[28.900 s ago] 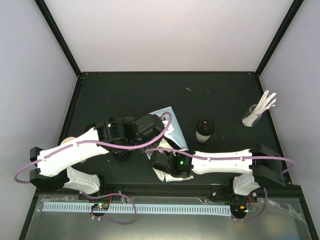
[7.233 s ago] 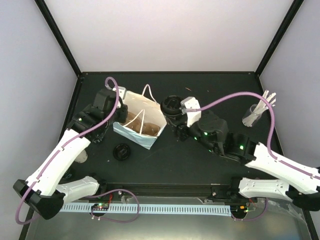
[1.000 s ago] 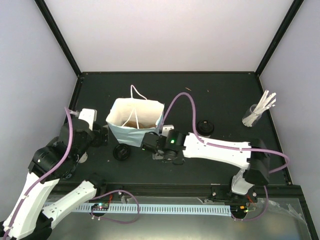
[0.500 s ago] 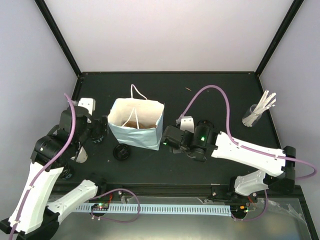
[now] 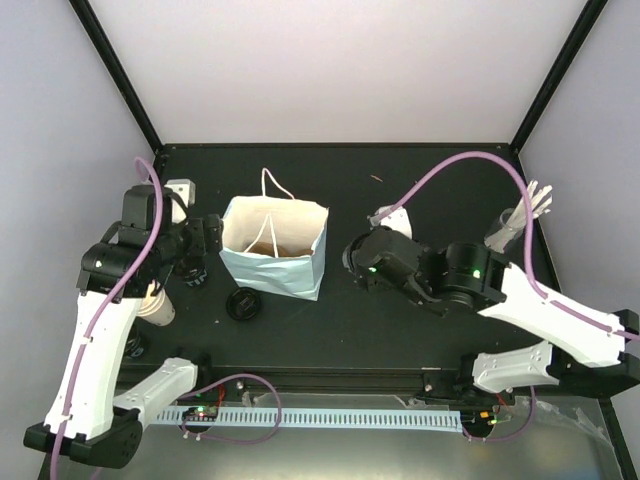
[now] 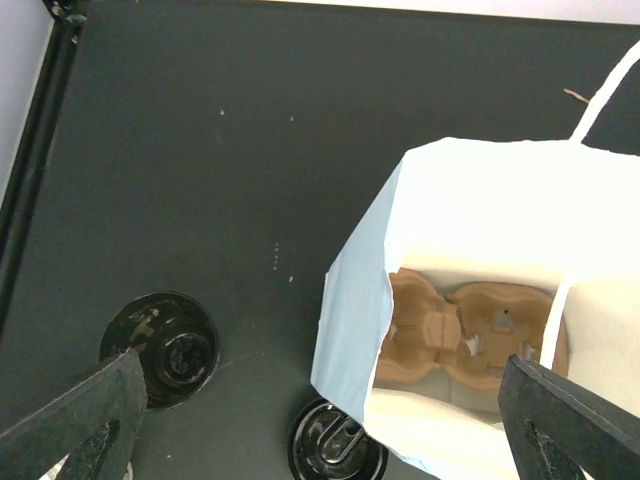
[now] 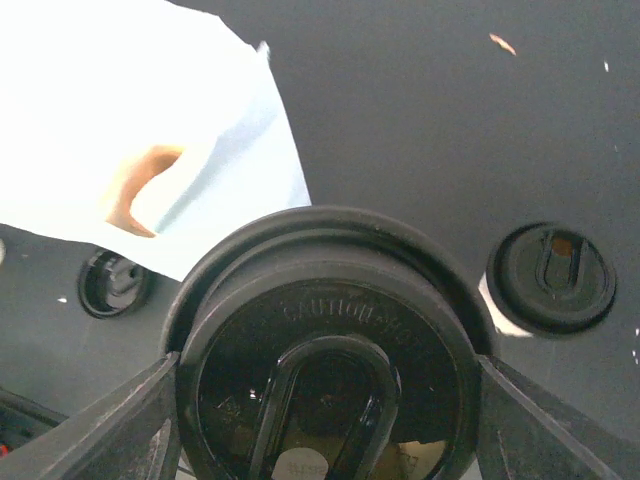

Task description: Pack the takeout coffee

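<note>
Right pincer (image 5: 357, 262), clenched on a lidded cup (image 7: 325, 380), has moved from the bag's (image 5: 270, 268) near corner to its right side. Left pincer (image 5: 205, 243) stays released; cup remains unpacked.

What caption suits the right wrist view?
Right gripper grips a lidded cup near the blue bag and a second cup.

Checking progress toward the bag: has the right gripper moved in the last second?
Yes. The right gripper, holding a lidded cup, has swung right, away from the paper bag's near corner, and now sits beside its right side.
</note>
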